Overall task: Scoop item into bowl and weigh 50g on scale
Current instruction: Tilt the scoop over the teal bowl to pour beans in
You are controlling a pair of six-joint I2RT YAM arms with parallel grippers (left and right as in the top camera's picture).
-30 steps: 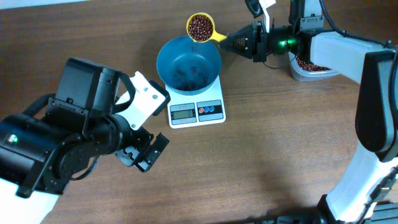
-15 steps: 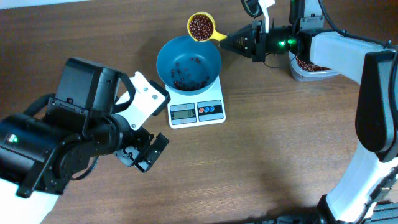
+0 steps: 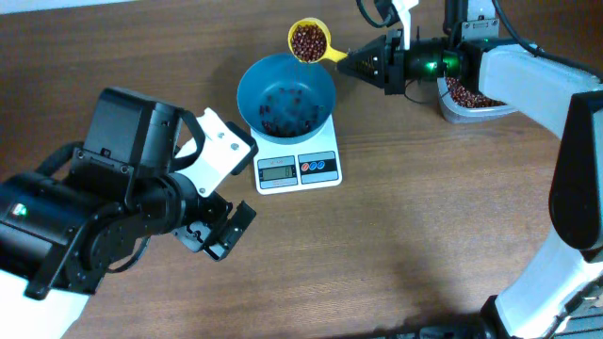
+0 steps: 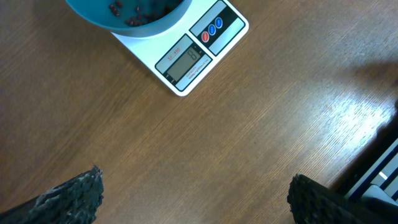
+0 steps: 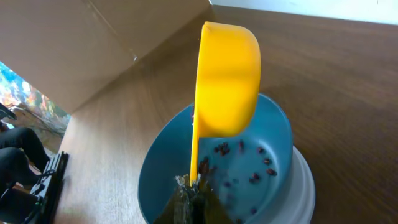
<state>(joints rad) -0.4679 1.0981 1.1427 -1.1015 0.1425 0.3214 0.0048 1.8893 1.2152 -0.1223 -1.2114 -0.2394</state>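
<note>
The teal-blue bowl stands on the white scale and holds a thin layer of red-brown beans. My right gripper is shut on the handle of a yellow scoop full of beans, held over the bowl's far rim. In the right wrist view the scoop is tilted above the bowl, with scattered beans inside. My left gripper is open and empty over bare table; the scale and the bowl's edge show at the top of its view.
A clear tub of beans sits at the back right, under the right arm. The left arm's bulky black and white body fills the left side of the table.
The scoop has shifted slightly right and back over the bowl's rim. The beans lying in the bowl have changed a little. The left arm has not moved.
</note>
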